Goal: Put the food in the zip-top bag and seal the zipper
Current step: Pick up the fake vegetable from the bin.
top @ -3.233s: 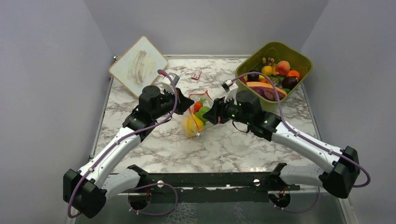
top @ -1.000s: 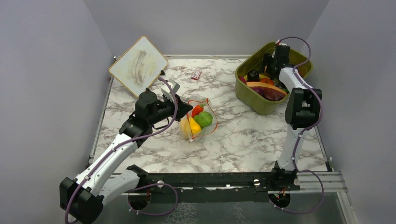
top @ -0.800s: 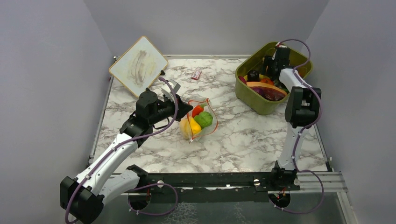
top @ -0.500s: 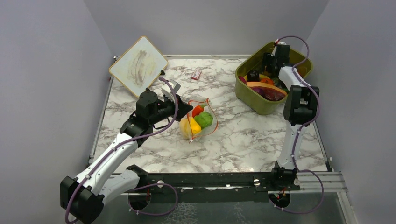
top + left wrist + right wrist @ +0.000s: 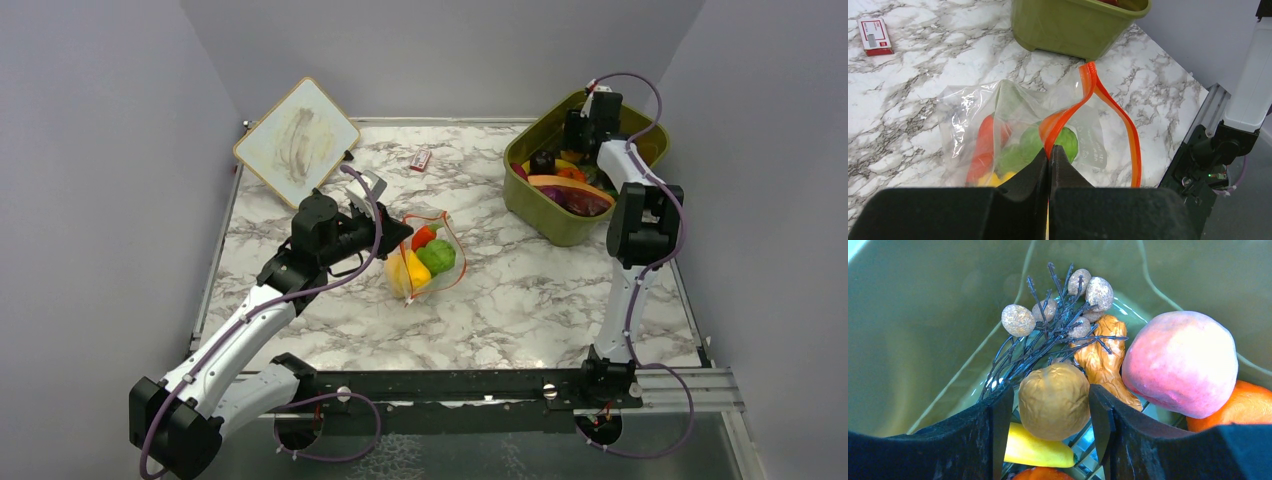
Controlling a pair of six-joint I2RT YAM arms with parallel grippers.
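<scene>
The left gripper [image 5: 1049,154] was clamped shut on the zipper [image 5: 1088,90] of the zip-top bag [image 5: 965,107]. The bag lay open-mouthed at the middle of the marble table [image 5: 500,300], with red, green and yellow food [image 5: 1064,142] inside. At the far right, the right gripper [image 5: 1050,392] was seen inside the olive tub [image 5: 923,315]. Its fingers were set apart on either side of a brown walnut-like piece [image 5: 1054,402]; whether that piece was gripped could not be told.
</scene>
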